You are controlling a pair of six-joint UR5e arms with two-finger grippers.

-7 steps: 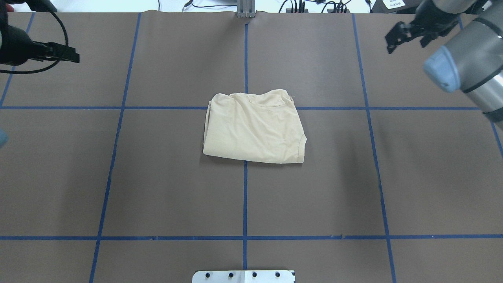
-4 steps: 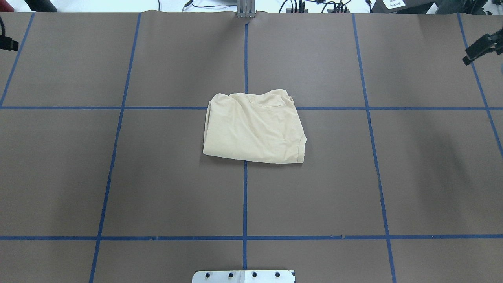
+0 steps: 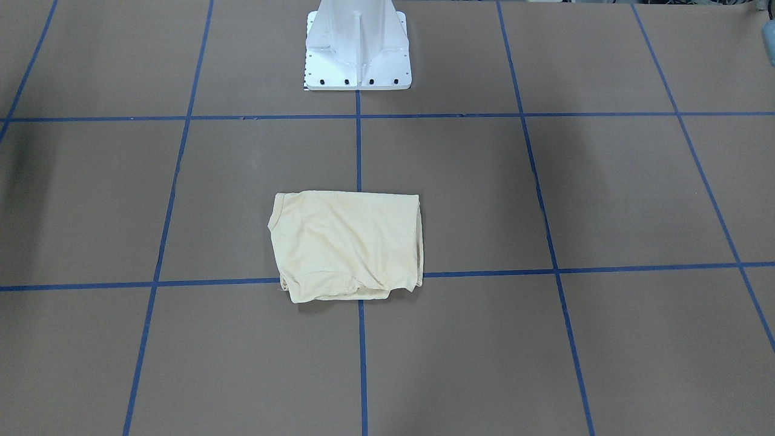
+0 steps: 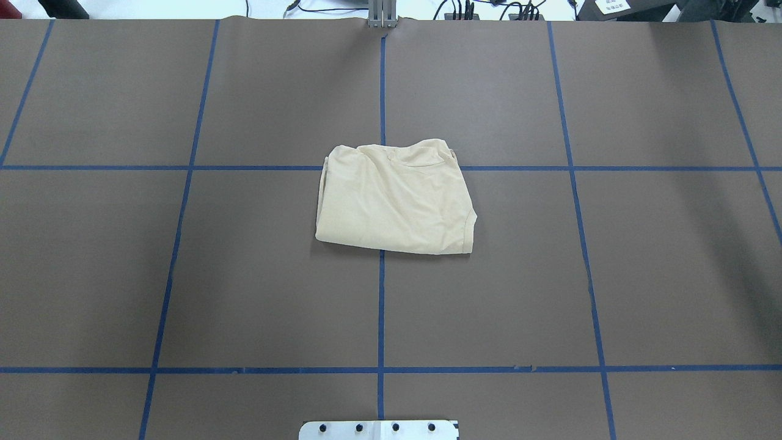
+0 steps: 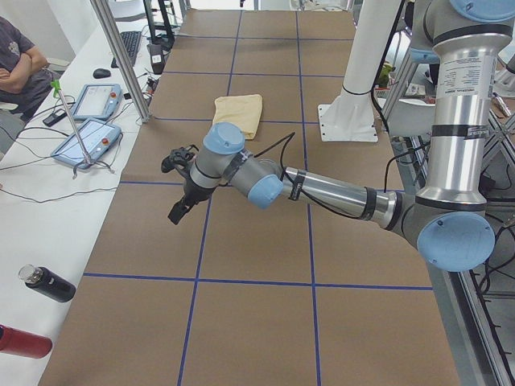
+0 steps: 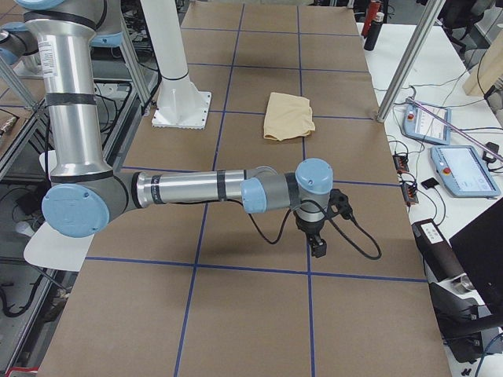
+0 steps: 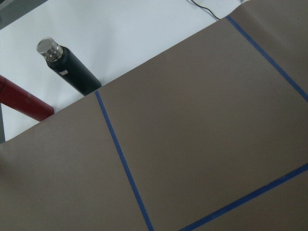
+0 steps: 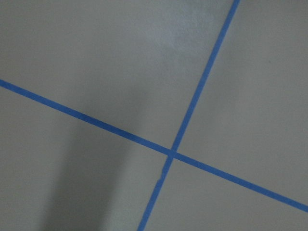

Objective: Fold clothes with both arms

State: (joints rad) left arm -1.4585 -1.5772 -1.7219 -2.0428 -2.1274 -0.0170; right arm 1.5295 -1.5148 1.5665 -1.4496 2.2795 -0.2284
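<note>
On the middle of the brown table [image 4: 244, 275] we see the T-shirt [image 4: 394, 198]. It is pale yellow and folded up into a small, almost square bundle. It lies flat where two of the blue tape lines [image 4: 381, 305] cross. One line runs under its middle and the other runs under its far edge. Its top is a bit wrinkly. Nothing is touching it.

We see no arm in the view from above. From the side, the left arm [image 5: 338, 191] stretches out low over the table, at the end on the robot's left. The left gripper [image 5: 174, 215] points down at the table, close to a blue line and well apart from the T-shirt. We cannot tell if its fingers are apart or together.

The right arm [image 6: 189, 188] does the same at the other end of the table. The right gripper [image 6: 318, 248] hangs down near a blue line, also far from the T-shirt. We cannot tell how its fingers stand either.

The white base [image 3: 357, 48] stands at the robot's edge of the table, straight across from the T-shirt.

Past the table's edge, the left wrist camera shows a black bottle [image 7: 70, 67] and a red bottle [image 7: 21, 98] standing on a white bench [image 7: 144, 29]. A person [image 5: 16, 60] sits at the far end of that bench with arms crossed.
</note>
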